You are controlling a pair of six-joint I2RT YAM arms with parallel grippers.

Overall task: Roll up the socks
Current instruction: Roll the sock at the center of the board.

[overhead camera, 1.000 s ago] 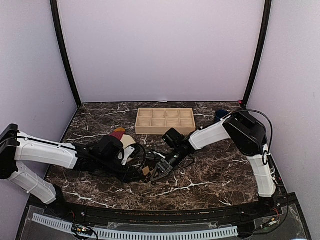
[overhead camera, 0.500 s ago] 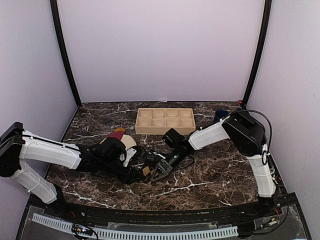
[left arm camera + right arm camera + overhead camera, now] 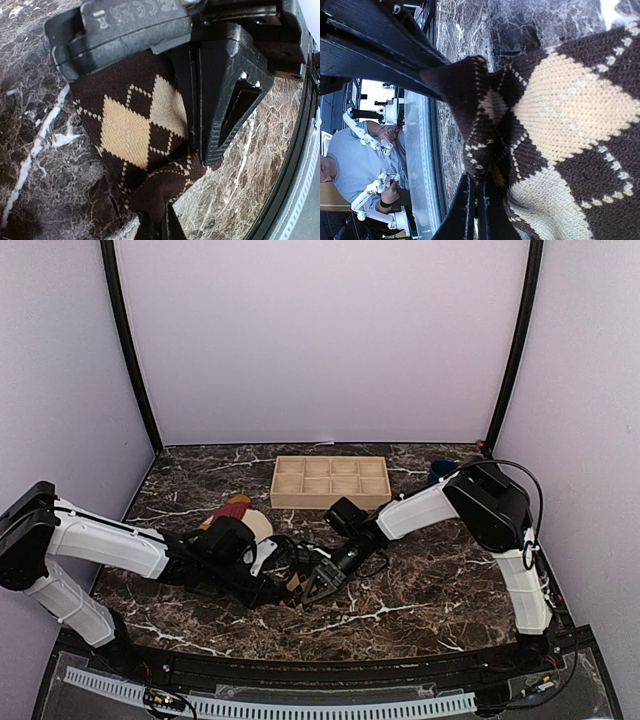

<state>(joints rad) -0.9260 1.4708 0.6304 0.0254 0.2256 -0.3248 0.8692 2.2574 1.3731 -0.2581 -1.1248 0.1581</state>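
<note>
The black and tan argyle sock [image 3: 131, 120] lies bunched on the marble, stretched between both grippers. My left gripper [image 3: 161, 221] is shut on one dark corner of it. My right gripper [image 3: 476, 196] is shut on the sock's [image 3: 560, 120] folded edge from the opposite side. From above, the left gripper [image 3: 283, 587] and right gripper [image 3: 312, 586] meet tip to tip near the table's front, with the sock [image 3: 294, 581] mostly hidden between them. The magenta sock [image 3: 236, 508] lies behind the left arm, partly on the plate.
A round beige plate [image 3: 260, 524] sits just behind the left wrist. A wooden compartment tray [image 3: 331, 481] stands at the back centre, and a small blue object [image 3: 440, 469] at the back right. The table's front rail [image 3: 295, 165] runs close by the grippers.
The left gripper has shut on the argyle sock's corner, and the left arm has crept slightly right. The right gripper has stayed shut on the sock.
</note>
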